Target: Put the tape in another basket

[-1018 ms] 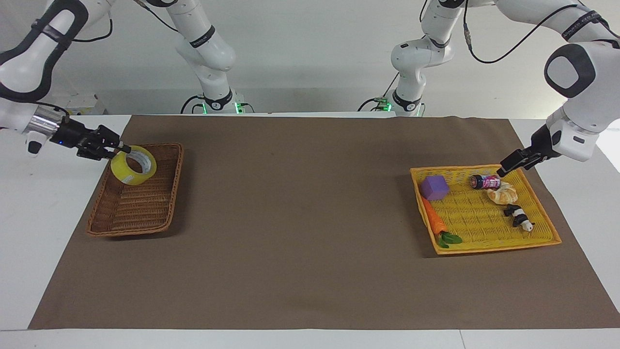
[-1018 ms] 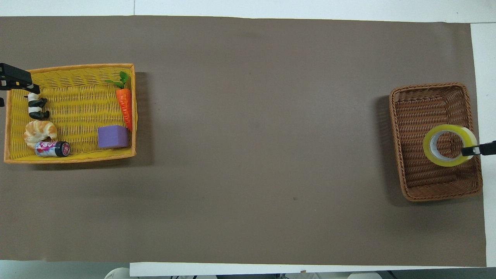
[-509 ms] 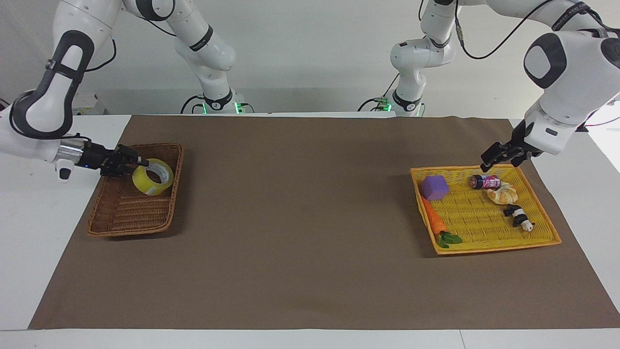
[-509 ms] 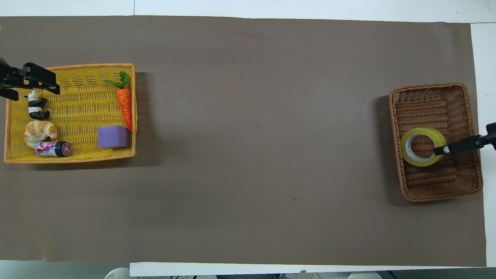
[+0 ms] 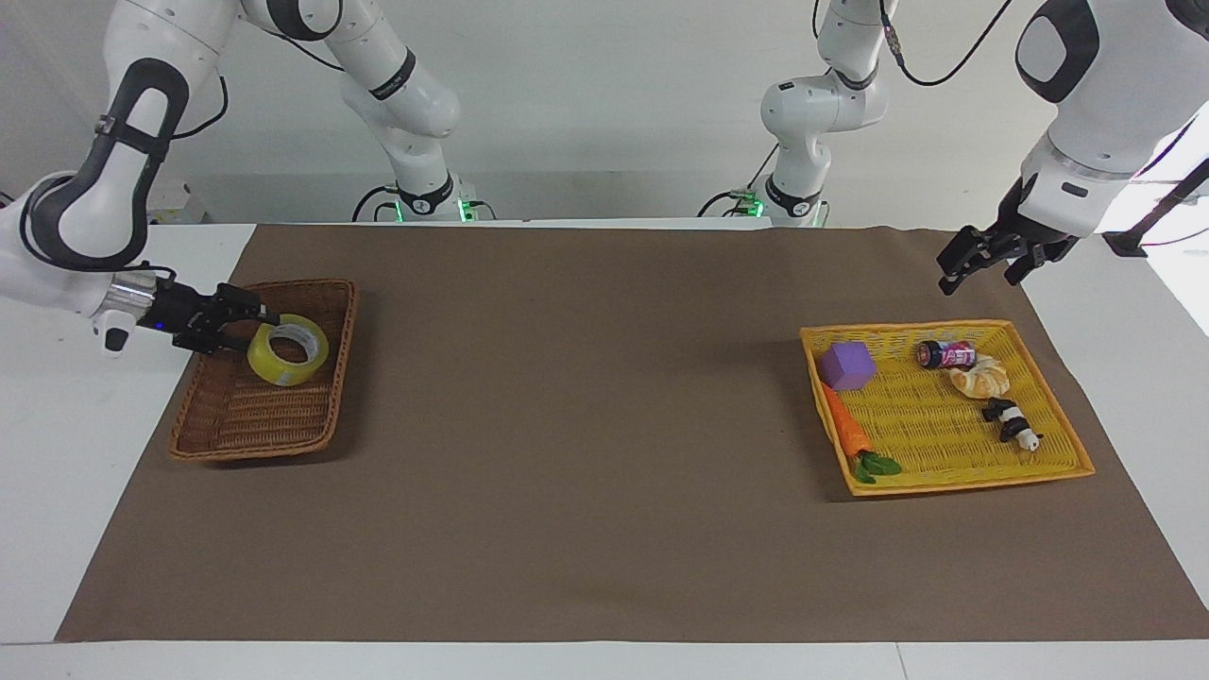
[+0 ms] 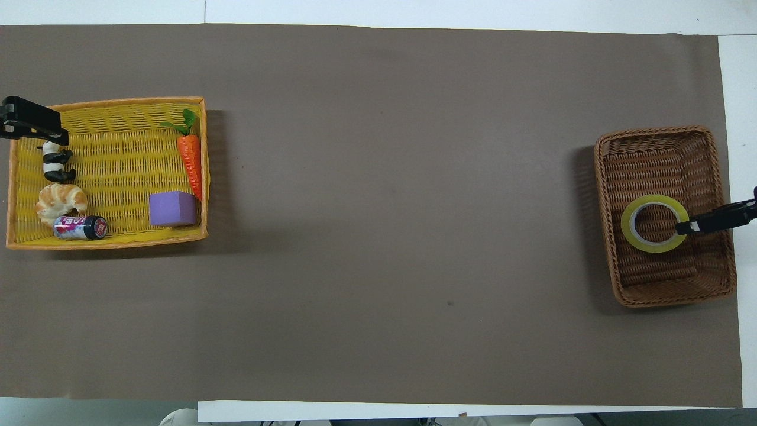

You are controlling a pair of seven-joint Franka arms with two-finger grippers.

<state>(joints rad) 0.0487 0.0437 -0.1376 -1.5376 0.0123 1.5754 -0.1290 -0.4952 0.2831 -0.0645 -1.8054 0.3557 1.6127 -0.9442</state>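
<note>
Basically done: tape (image 5: 287, 349) lies in the brown basket (image 5: 219, 434). Your right hand (image 5: 247, 319) touches its rim, grip unclear; left hand (image 5: 982, 261) fingers apart, waiting.

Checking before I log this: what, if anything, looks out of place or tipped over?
Only the tape's tilt stands out. The tape lies tilted in the brown basket; the toys sit inside the yellow basket.

Plain white wall (image 5: 614, 94), flat white bench (image 5: 57, 491), big brown paper mat (image 5: 604, 425) on top, soft even light
</note>
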